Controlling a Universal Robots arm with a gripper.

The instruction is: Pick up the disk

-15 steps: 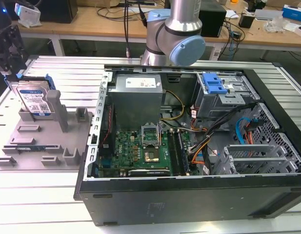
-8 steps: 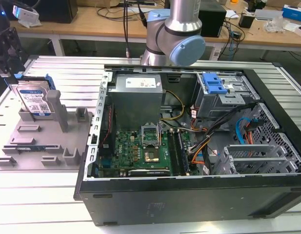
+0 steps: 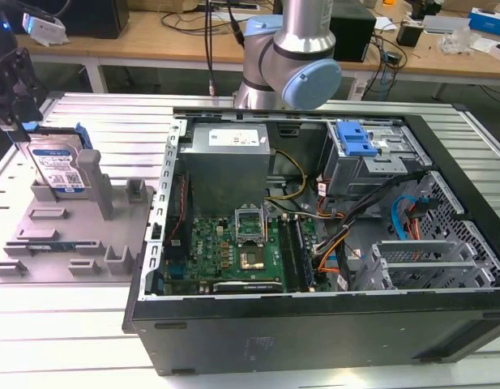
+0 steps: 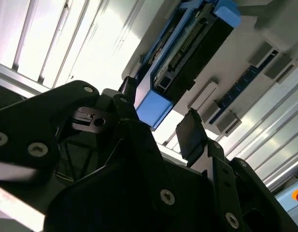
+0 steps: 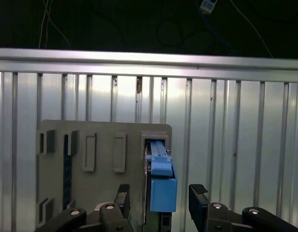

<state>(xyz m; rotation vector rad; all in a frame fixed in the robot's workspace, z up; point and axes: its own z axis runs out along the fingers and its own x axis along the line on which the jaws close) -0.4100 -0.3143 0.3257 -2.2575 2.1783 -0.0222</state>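
The black claw (image 5: pixel 161 197) is hovering with its fingers spread, and the flat silver disk with blue plastic rails (image 5: pixel 161 166) is standing upright just beneath their gap, slotted in the grey plastic tray (image 5: pixel 100 140).

Nothing printed here can be read. The disk (image 3: pixel 59 166) at the far left carries a white-and-blue label (image 3: pixel 65 175) and the power supply (image 3: pixel 225 166) a white sticker (image 3: pixel 233 139), both too small to make out
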